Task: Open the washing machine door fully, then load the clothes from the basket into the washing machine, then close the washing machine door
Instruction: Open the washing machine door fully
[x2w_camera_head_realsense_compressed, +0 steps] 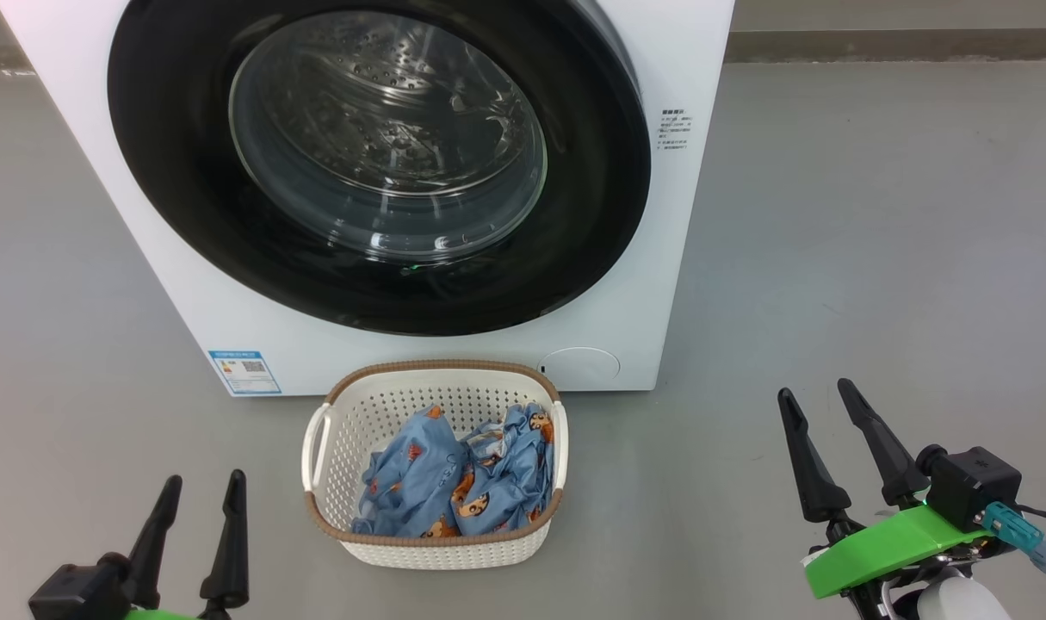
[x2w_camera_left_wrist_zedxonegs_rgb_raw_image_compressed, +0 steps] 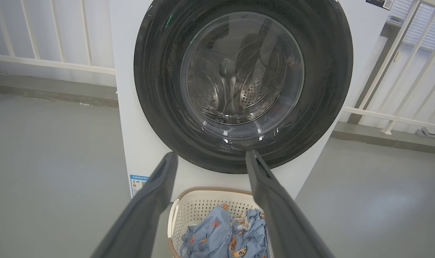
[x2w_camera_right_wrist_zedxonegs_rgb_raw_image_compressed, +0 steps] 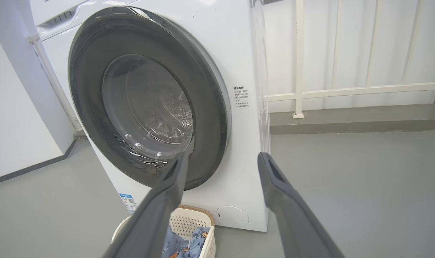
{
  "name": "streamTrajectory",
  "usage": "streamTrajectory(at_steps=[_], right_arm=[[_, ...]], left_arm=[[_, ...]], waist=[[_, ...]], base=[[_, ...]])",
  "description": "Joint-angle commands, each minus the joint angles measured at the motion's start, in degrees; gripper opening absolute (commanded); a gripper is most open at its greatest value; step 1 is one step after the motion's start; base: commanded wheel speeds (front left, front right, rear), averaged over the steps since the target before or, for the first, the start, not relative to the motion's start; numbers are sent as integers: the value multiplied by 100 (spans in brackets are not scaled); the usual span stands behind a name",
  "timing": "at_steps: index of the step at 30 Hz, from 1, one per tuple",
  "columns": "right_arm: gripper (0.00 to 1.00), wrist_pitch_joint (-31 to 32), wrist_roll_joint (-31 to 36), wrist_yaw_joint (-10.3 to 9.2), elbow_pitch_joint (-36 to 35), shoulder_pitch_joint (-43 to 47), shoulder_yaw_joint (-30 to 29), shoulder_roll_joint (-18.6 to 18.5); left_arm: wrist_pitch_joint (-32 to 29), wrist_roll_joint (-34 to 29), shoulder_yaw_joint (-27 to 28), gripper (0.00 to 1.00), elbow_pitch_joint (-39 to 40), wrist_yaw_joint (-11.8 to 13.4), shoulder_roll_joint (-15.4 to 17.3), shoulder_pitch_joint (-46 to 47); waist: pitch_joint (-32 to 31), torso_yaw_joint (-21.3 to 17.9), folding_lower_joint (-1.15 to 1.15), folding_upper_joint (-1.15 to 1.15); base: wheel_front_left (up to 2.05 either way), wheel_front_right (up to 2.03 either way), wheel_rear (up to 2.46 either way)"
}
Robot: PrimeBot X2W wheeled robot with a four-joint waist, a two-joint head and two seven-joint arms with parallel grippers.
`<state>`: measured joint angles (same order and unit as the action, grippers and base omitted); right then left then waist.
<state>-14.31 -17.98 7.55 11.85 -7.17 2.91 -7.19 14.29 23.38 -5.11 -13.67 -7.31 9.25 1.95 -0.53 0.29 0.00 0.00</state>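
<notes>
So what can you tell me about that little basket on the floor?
The basket is a small cream-white tub, plastic by the look. It is a rounded rectangle with walls full of small holes, a brown braided rim and a white handle on each side. It stands upright on the grey floor, just in front of the washing machine; whether the two touch is unclear. Crumpled light blue clothes with orange-brown bear prints lie inside it.
</notes>
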Motion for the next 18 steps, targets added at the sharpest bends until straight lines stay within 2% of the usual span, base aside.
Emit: streamTrajectory(at_steps=[1,18], right_arm=[[100,-69,-10,-6,-130,-193,116,-13],[100,-69,-204,-6,-153,-267,-104,17]], left_arm=[[71,31,190,100,139,-18,146,242],[71,52,323,100,192,-12,58,253]], waist=[[0,2,0,0],[106,117,0,0]], base=[[0,0,0],[0,0,0]])
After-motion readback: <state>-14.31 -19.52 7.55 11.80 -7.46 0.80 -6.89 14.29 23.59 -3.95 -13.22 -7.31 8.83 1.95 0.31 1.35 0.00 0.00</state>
